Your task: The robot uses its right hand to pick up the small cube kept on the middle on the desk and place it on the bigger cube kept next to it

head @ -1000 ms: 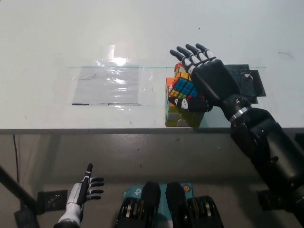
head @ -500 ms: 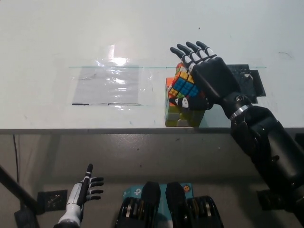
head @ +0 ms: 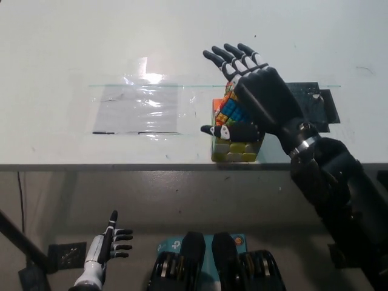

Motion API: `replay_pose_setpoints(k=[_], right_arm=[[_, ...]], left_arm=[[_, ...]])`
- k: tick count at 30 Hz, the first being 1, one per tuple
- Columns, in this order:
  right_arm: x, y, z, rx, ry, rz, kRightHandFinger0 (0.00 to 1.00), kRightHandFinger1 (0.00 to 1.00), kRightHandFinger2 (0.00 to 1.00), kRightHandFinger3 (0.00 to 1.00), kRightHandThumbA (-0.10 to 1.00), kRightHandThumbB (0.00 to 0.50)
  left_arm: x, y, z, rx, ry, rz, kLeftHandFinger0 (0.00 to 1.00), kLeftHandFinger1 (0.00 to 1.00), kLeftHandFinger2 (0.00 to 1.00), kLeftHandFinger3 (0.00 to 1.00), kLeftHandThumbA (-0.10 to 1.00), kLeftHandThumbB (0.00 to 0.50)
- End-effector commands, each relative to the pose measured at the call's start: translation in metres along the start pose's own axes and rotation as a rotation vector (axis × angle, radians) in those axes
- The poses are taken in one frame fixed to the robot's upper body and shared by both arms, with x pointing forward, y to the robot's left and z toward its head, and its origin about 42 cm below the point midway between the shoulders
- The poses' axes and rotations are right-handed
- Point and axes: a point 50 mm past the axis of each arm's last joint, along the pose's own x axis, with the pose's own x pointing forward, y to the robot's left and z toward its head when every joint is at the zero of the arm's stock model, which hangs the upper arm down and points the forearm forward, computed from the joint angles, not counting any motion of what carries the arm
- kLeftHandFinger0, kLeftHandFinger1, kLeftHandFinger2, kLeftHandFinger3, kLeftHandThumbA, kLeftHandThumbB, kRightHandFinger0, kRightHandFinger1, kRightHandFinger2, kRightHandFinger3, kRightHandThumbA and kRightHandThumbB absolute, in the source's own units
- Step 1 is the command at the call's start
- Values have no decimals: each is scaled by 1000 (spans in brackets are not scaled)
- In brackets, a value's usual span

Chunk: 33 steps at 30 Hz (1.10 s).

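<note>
Desk (head: 73, 36): pale top, its near edge running across the middle of the head view; a clear plastic sheet (head: 138, 109) lies flat on it, left of the cubes.
Right hand (head: 254, 94): black, over the cube stack. Since a second ago it has lifted and shifted toward the left, fingers (head: 233, 57) now splayed and straight, thumb stretched out low along the stack's left front. Released, grasping nothing as far as I can see.
Bigger cube (head: 236, 148): at the desk's near edge, pale yellow-green tiles showing below the thumb.
Small cube (head: 230, 109): multicoloured, sitting tilted on top of the bigger cube, partly hidden by the palm (contact with the palm can't be ruled out).
What the change means: the opening hand suggests the placing is done or nearly so; the tilt makes me doubt the small cube sits squarely.
Left hand (head: 109, 242): white, low at the lower left, below the desk edge, idle, fingers loosely spread.
Containers: none in sight.
</note>
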Motion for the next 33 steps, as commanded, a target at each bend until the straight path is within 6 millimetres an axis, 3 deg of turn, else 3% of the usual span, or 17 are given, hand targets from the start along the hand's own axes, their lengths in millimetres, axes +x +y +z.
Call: replay_pose_setpoints(k=[1, 8, 10, 13, 14, 18, 19, 23, 25, 27, 29, 31, 33], right_arm=[[0, -19, 10, 69, -10, -15, 1000, 1000, 1000, 1000, 977, 490], [-23, -38, 21, 121, -11, -42, 1000, 1000, 1000, 1000, 1000, 492], [-34, -45, 24, 148, -9, -49, 1000, 1000, 1000, 1000, 1000, 478], [-63, -56, 28, 173, 6, -77, 1000, 1000, 1000, 1000, 976, 462], [-81, -61, 32, 178, 18, -81, 1000, 1000, 1000, 1000, 983, 451], [-107, -64, 39, 182, 29, -104, 1000, 1000, 1000, 1000, 960, 446], [-130, -64, 41, 189, 43, -136, 1000, 1000, 1000, 1000, 952, 438], [-164, -64, 45, 203, 142, -173, 1000, 1000, 1000, 1000, 966, 461], [-178, -61, 43, 222, 190, -171, 1000, 1000, 1000, 1000, 958, 432], [-198, -51, 39, 249, 242, -195, 1000, 1000, 1000, 1000, 914, 391], [-209, -42, 34, 263, 288, -213, 1000, 1000, 1000, 1000, 919, 385], [-237, -14, 22, 293, 419, -251, 1000, 1000, 1000, 1000, 901, 353], [-242, -8, 20, 289, 443, -264, 1000, 1000, 1000, 1000, 900, 346]], left_arm=[[6, 4, 12, 0, -34, 13, 623, 578, 615, 568, 1000, 238], [7, 4, 12, -1, -43, 17, 600, 564, 603, 539, 1000, 231], [7, 6, 11, 8, -42, 16, 649, 601, 648, 592, 1000, 238], [7, 6, 10, 14, -43, 13, 659, 615, 680, 631, 1000, 232], [6, 6, 10, 7, -38, 12, 627, 580, 648, 609, 1000, 244], [3, 6, 8, -10, -39, 19, 578, 542, 615, 562, 1000, 236], [4, 7, 5, -12, -38, 16, 600, 565, 635, 586, 1000, 244], [3, 7, 5, -20, -35, 7, 621, 590, 651, 604, 1000, 243], [3, 7, 4, -17, -36, 5, 644, 604, 657, 600, 1000, 245], [2, 6, 6, -30, -41, 9, 605, 563, 612, 558, 1000, 230], [2, 6, 6, -22, -42, 11, 601, 556, 607, 548, 1000, 227], [3, 5, 7, -10, -34, 17, 619, 568, 635, 585, 1000, 227], [3, 5, 7, -1, -36, 16, 622, 573, 647, 602, 1000, 227]])
